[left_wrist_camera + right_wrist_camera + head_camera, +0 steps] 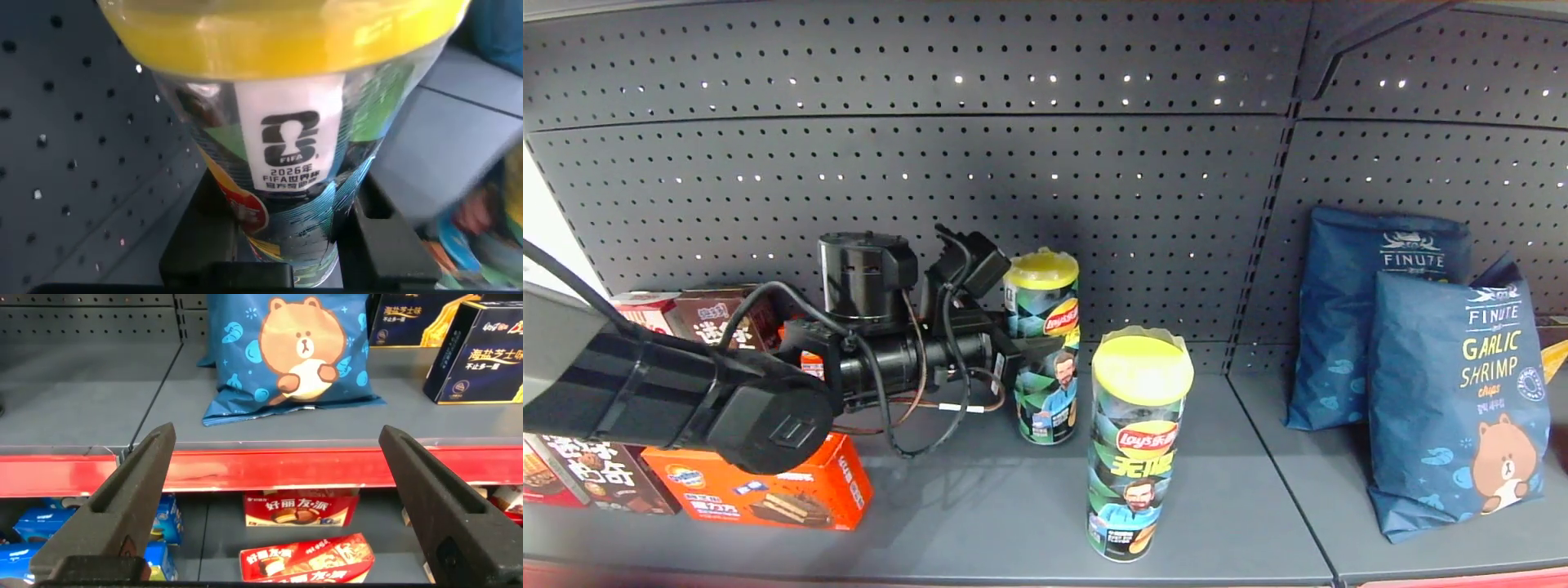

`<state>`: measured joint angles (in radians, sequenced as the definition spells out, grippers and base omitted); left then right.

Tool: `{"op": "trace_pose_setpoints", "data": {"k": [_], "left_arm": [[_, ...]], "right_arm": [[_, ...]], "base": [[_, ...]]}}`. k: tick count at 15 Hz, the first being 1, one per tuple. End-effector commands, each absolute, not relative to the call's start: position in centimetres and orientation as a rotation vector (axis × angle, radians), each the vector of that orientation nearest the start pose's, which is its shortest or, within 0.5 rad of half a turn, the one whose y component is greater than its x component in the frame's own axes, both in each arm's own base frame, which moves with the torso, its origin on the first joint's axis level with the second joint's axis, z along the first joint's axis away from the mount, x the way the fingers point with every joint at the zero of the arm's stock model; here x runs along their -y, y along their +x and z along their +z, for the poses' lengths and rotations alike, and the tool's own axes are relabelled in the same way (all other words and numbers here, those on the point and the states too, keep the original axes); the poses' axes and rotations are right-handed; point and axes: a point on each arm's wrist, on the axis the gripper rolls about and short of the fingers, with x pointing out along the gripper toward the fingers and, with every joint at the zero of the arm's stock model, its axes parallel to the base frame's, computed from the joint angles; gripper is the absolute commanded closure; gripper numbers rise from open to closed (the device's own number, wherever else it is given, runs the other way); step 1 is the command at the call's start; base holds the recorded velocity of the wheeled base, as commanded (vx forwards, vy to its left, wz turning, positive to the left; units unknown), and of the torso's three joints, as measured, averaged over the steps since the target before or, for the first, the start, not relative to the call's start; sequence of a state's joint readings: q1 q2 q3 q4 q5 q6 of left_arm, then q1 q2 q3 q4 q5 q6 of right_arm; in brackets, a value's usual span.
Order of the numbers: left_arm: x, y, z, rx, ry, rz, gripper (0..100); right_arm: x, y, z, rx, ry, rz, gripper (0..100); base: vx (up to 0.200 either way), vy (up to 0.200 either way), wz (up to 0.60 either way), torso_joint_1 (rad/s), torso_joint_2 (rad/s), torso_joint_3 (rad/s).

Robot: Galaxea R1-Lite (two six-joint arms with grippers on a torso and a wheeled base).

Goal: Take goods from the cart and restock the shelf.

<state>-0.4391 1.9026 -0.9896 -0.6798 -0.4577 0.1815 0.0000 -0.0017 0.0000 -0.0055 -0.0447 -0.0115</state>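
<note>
The left end effector (pixel 1045 349) is clamped round the middle of a chip can (pixel 1045 404), held upright near the back of the shelf (pixel 980 498). The can is judged light, thin-walled and slick, best gripped gently mid-body.

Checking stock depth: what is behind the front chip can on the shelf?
Behind it, leftward, a second chip can stands upright in the left tool, before the perforated back panel. The tool covers part of its side.
</note>
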Motion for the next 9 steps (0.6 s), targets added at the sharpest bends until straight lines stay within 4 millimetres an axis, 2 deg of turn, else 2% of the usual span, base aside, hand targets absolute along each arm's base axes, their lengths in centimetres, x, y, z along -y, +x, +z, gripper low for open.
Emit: {"op": "trace_pose_setpoints", "data": {"k": [1, 4, 9], "left_arm": [[16.6, 33.7, 16.2, -0.165, 0.164, -0.91, 100], [16.0, 34.7, 16.2, -0.148, 0.149, -0.97, 100], [15.7, 36.9, 16.3, -0.116, 0.15, -0.956, 100]], "right_arm": [[0.1, -2.3, 7.6, 0.006, -0.012, -0.045, 0], [0.1, -2.3, 7.6, 0.006, -0.012, -0.045, 0], [0.1, -2.3, 7.6, 0.006, -0.012, -0.045, 0]], "base": [[0.0, 0.0, 0.0, 0.0, 0.0, 0.0], [0.0, 0.0, 0.0, 0.0, 0.0, 0.0], [0.0, 0.0, 0.0, 0.0, 0.0, 0.0]]}}
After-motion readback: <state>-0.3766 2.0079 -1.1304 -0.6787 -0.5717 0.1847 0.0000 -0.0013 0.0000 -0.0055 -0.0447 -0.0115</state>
